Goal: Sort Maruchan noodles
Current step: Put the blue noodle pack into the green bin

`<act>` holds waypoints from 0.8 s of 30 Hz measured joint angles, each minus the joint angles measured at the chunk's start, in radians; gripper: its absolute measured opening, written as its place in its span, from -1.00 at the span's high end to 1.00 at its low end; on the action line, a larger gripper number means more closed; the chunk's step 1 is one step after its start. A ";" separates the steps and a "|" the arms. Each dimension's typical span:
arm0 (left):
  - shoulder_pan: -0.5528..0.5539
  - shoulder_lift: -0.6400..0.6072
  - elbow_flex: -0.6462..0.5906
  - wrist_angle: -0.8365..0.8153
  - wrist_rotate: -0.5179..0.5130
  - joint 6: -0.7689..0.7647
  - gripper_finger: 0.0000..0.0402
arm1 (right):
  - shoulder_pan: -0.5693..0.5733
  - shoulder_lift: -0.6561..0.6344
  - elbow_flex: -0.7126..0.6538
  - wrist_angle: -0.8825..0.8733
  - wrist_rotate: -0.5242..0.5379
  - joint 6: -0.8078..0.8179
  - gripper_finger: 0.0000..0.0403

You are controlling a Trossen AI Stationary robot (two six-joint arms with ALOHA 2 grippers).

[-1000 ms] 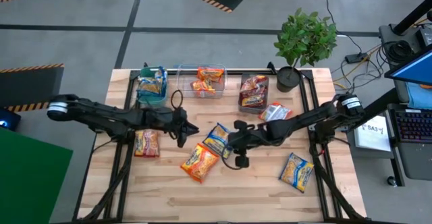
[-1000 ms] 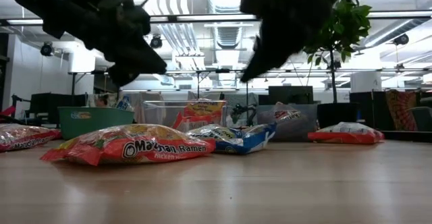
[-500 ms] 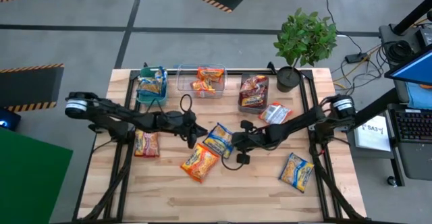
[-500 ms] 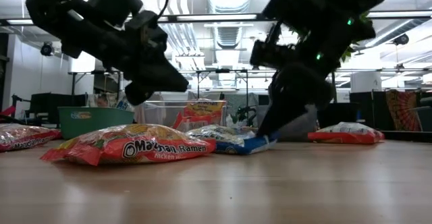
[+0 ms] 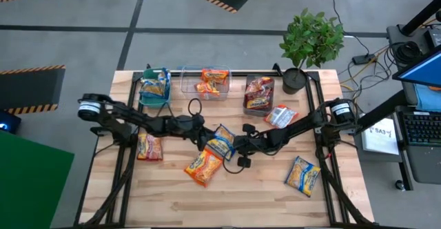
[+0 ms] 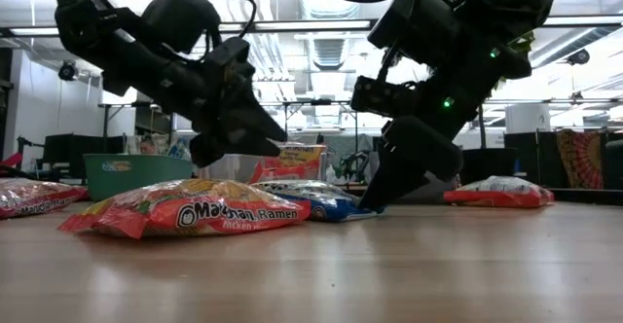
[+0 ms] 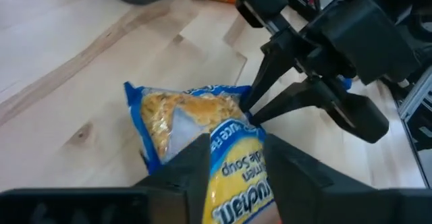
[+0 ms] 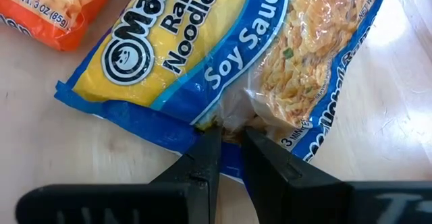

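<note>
Slatted wood counter point(image 5: 255, 194) in an open office-like room. Right jaws point(image 8: 226, 140) pinch the blue-and-yellow soy sauce packet point(image 8: 223, 55); left jaws point(image 7: 233, 163) straddle it, spread, packet partly hidden between them.

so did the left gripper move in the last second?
Yes. In the high view the left gripper has travelled rightward from beside the red packet to the blue-and-yellow packet at table centre, meeting the right gripper.

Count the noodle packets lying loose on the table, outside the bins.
5: center blue packet between both tools, orange packet below it, left-edge packet, lower-right packet, packet beside the right bin. None seems hidden.
</note>
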 joint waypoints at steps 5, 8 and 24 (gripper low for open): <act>0.000 0.056 0.045 -0.009 -0.061 0.006 0.05 | 0.000 -0.004 -0.001 0.009 0.006 -0.011 0.71; 0.001 0.110 0.068 -0.013 -0.096 0.006 -0.13 | 0.000 -0.004 -0.001 0.025 0.005 -0.018 0.71; 0.002 0.252 0.125 -0.024 -0.079 -0.002 -0.25 | 0.000 -0.002 -0.003 0.051 0.003 -0.030 0.71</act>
